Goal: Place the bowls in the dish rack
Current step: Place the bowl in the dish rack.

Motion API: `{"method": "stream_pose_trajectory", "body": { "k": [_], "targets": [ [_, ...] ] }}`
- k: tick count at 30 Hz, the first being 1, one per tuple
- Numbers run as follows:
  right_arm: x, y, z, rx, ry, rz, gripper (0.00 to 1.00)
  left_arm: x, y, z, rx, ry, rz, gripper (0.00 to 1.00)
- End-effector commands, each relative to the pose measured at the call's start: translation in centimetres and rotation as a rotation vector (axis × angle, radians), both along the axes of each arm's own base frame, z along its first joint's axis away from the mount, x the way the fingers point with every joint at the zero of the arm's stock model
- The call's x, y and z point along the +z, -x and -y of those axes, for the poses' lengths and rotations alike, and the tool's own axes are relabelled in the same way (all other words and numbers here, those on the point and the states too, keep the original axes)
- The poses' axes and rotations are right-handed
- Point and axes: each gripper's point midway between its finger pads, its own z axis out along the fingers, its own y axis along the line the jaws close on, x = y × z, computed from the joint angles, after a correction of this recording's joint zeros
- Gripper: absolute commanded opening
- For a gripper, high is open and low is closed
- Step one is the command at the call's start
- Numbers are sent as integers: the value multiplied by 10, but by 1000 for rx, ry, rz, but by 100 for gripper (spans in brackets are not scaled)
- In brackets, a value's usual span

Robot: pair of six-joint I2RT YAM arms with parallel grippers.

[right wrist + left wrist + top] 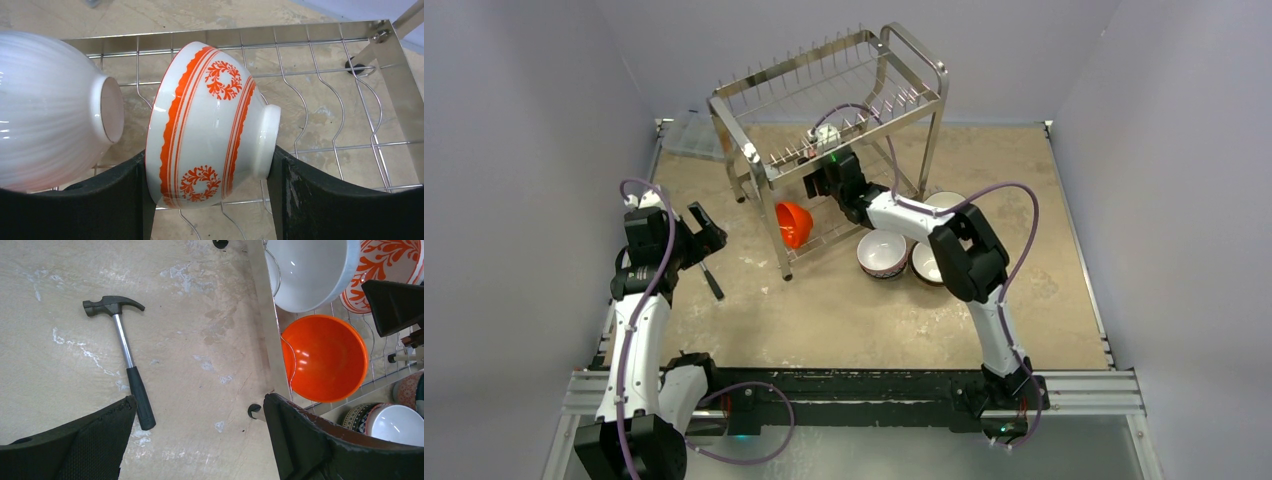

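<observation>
The steel dish rack [824,90] stands at the back of the table. My right gripper [207,175] reaches into its lower tier and is shut on the red floral bowl [210,125], one finger on the rim and the other on the foot, holding it on edge over the wire prongs [320,100]. A white ribbed bowl [50,110] stands on edge just to its left. The orange bowl [793,222] stands on edge at the front of the lower tier, also in the left wrist view [325,357]. My left gripper [200,415] is open and empty above the table, left of the rack.
A hammer [125,355] lies on the table under my left gripper. Three bowls sit on the table right of the rack: one [883,253], another [927,263] and a third [944,202]. A clear plastic box [689,135] is at the back left.
</observation>
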Motion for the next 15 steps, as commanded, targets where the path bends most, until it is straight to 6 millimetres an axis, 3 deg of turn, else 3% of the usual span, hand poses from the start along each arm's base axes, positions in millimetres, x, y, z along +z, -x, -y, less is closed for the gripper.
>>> {"method": "stream_pose_trajectory", "body": {
  "k": [1,11,15],
  "targets": [
    [46,-15,-15,25,-88,127,0,2,-4,-2,-13,-17,25,96],
    [22,-28,-24,57,-11,145,0,2,-5,-2,-14,-16,25,96],
    [9,-21,-33,126,-10,121,0,1,-5,-1,-16,-15,22,96]
  ]
}}
